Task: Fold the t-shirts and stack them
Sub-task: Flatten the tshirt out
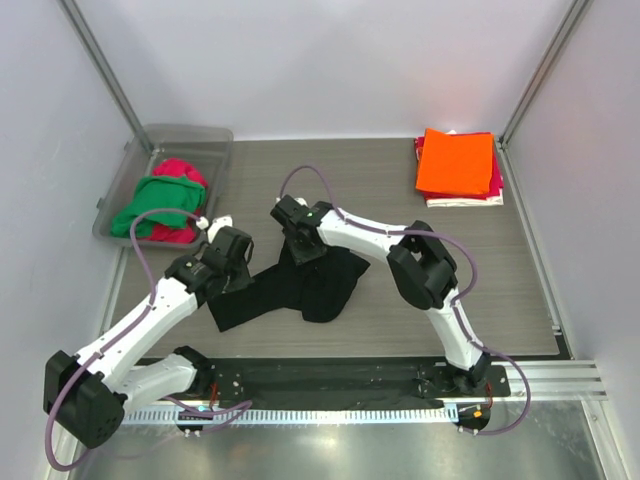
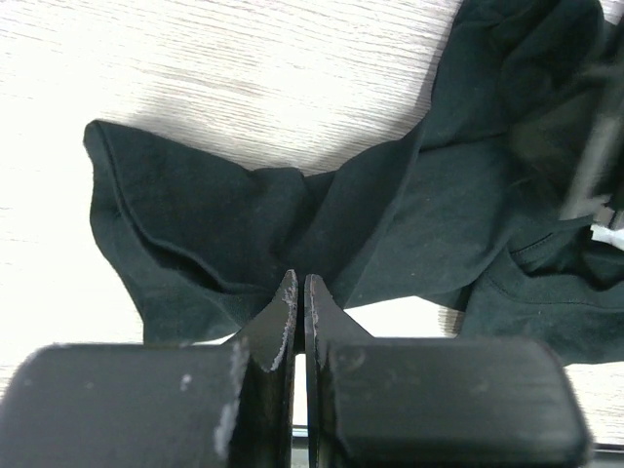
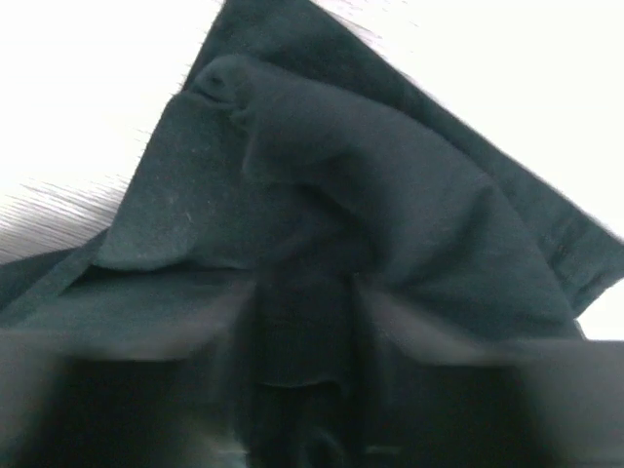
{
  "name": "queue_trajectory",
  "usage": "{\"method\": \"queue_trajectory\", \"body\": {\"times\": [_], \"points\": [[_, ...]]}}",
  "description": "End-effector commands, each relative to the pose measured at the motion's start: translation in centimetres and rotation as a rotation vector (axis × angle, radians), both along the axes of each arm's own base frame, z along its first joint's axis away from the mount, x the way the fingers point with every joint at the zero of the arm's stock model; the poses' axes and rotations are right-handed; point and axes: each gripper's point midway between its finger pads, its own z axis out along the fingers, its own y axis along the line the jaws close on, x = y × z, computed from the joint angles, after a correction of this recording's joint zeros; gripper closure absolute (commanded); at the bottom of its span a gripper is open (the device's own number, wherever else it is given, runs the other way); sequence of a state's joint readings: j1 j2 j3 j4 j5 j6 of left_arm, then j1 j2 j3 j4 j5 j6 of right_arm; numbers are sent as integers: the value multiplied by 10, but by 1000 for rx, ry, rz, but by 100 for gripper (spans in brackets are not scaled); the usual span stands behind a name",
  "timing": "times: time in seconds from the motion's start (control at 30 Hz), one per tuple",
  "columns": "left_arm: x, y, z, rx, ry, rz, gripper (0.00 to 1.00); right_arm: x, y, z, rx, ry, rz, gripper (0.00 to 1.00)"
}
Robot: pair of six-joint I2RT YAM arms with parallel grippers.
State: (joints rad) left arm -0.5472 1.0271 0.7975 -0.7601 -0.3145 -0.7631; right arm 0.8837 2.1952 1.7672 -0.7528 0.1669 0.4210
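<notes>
Black shirt (image 1: 310,285) lies bunched, unfolded, mid table (image 1: 390,190): your left gripper (image 2: 299,281) is shut and empty above it, the right gripper (image 1: 300,243) is buried in cloth with its grip unreadable; next, I'd judge, pull it flat.

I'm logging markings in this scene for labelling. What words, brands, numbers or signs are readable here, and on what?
No text can be read in any view.
Small white tag, apparently on the black t-shirt: too small and blurred to read.
Folded stack and clear bin: no print visible on either.
</notes>
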Motion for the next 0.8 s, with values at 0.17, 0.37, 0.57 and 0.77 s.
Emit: {"method": "queue_trajectory", "body": {"times": [0.17, 0.37, 0.57, 0.77], "points": [[20, 11, 40, 26, -78, 59, 100, 27, -21, 112, -39, -238, 6, 99], [38, 35, 109, 74, -173, 113, 100, 18, -106, 277, -50, -545, -103, 99], [35, 56, 166, 71, -285, 172, 100, -60, -220, 355, 111, -720, -259, 99], [24, 62, 157, 42, -310, 212, 100, -133, -262, 294, 369, -601, -341, 38]]}}
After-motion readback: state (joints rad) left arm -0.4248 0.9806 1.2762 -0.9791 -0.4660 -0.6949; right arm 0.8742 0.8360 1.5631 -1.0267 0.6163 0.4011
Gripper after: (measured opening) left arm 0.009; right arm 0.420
